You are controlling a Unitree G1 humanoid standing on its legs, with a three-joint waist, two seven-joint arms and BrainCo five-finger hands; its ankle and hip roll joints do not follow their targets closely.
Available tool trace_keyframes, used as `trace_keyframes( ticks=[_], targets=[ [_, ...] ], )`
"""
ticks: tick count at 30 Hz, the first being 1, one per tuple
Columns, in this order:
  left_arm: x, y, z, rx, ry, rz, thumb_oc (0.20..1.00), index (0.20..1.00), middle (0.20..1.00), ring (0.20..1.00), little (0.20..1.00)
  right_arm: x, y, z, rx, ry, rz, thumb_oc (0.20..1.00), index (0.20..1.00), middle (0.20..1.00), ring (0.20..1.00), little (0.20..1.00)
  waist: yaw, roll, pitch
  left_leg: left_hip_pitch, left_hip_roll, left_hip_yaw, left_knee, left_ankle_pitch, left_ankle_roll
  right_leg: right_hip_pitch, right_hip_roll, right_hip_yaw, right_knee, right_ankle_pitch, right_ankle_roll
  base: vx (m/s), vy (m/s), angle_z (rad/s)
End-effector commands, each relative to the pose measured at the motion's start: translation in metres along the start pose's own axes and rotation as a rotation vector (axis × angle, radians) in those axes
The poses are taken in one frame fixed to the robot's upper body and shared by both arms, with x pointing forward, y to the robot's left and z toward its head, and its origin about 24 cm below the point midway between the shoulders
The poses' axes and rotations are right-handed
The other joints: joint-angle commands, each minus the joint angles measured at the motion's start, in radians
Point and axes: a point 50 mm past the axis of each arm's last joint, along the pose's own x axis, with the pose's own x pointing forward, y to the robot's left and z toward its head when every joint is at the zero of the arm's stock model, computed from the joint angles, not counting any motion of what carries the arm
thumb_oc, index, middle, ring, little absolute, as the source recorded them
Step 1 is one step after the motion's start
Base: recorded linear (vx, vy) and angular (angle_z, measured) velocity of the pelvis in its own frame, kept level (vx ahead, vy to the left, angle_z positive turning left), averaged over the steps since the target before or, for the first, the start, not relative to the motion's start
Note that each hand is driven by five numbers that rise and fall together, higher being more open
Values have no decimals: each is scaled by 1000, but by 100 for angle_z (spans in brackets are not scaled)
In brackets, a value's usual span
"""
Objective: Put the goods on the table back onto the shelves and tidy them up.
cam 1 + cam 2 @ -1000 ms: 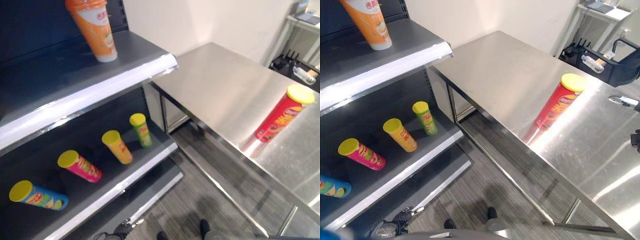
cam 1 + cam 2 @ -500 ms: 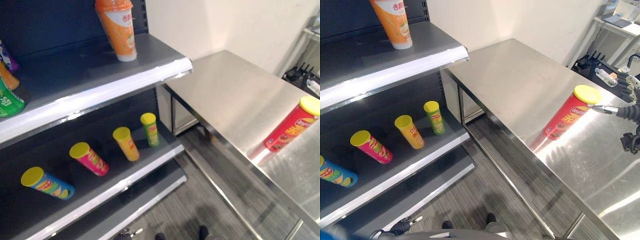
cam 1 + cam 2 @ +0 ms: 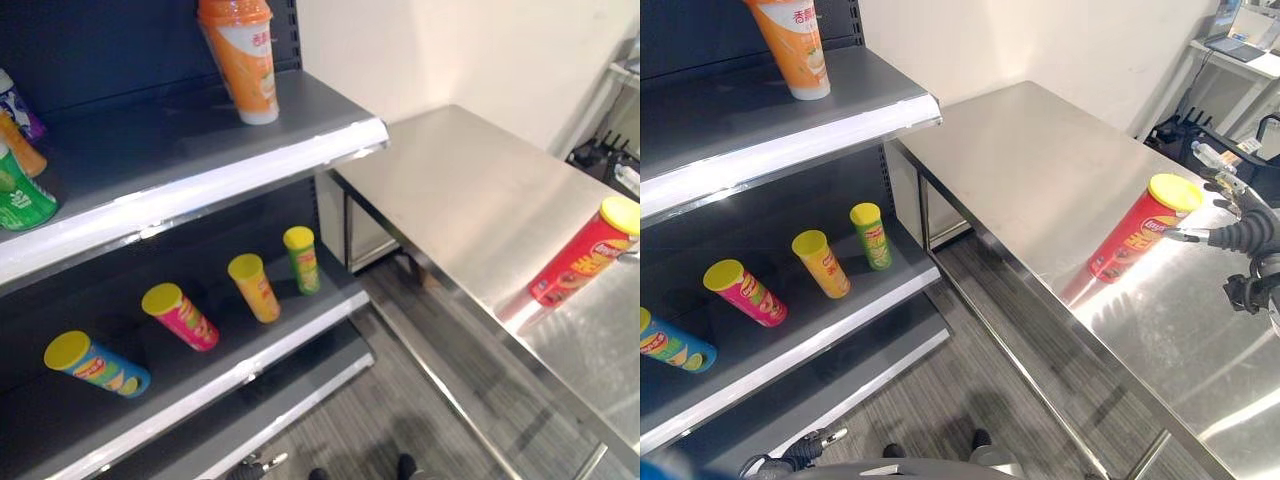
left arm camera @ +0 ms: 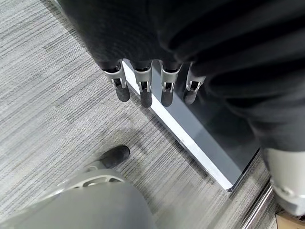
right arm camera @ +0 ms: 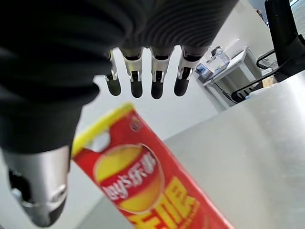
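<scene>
A red chip can (image 3: 1135, 235) with a yellow lid stands upright on the steel table (image 3: 470, 190), near its right end. My right hand (image 3: 1250, 233) is open just right of the can's top, one finger reaching toward the lid. In the right wrist view the fingers (image 5: 157, 81) are straight, and the can (image 5: 143, 181) sits close past them, not gripped. My left hand (image 4: 143, 88) hangs open low by the base of the shelf. The lower shelf (image 3: 300, 330) holds blue (image 3: 95, 365), pink (image 3: 180, 315), yellow (image 3: 253, 287) and green (image 3: 300, 258) cans standing up.
On the upper shelf (image 3: 200, 185) stand a tall orange cup (image 3: 242, 55) and, at its left end, a green bottle (image 3: 20, 195). A black cart (image 3: 1240, 160) with a bottle stands beyond the table's far right end. Grey floor runs between shelf and table.
The camera has swung left, showing more of the shelves. My right hand has come in from the right edge and now sits close beside the red can, which has stayed put.
</scene>
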Motion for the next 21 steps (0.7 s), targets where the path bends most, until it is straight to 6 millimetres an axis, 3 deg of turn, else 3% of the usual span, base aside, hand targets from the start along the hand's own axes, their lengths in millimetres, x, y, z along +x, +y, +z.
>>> trace_keyframes(
  ticks=[1, 19, 20, 21],
  targets=[
    [4, 12, 22, 56, -41, 20, 1000, 1000, 1000, 1000, 1000, 14, -23, 20, -79, -52, -65, 1000, 1000, 1000, 1000, 1000, 65, -24, -17, 26, 126, 50, 35, -13, -106, -12, -46, -71, 54, -62, 54, 5, -6, 4],
    [4, 11, 16, 62, -23, 20, 1000, 1000, 1000, 1000, 1000, 23, -19, 13, -86, -6, -73, 1000, 1000, 1000, 1000, 1000, 90, -30, -14, 25, 129, 33, 26, -6, -108, 1, -44, -90, 51, -66, 49, 0, -2, 4],
    [3, 12, 16, 65, -23, 19, 1000, 1000, 1000, 1000, 1000, 24, -18, 10, -103, 13, -60, 909, 909, 909, 909, 909, 93, -31, -13, 26, 129, 32, 25, -6, -109, 1, -44, -92, 50, -66, 49, 0, 0, 0],
    [3, 12, 16, 65, -23, 19, 1000, 1000, 1000, 1000, 1000, 24, -18, 10, -103, 13, -60, 909, 909, 909, 909, 909, 93, -30, -13, 26, 129, 32, 25, -6, -109, 2, -44, -92, 50, -66, 49, 0, 0, 0]
  ],
)
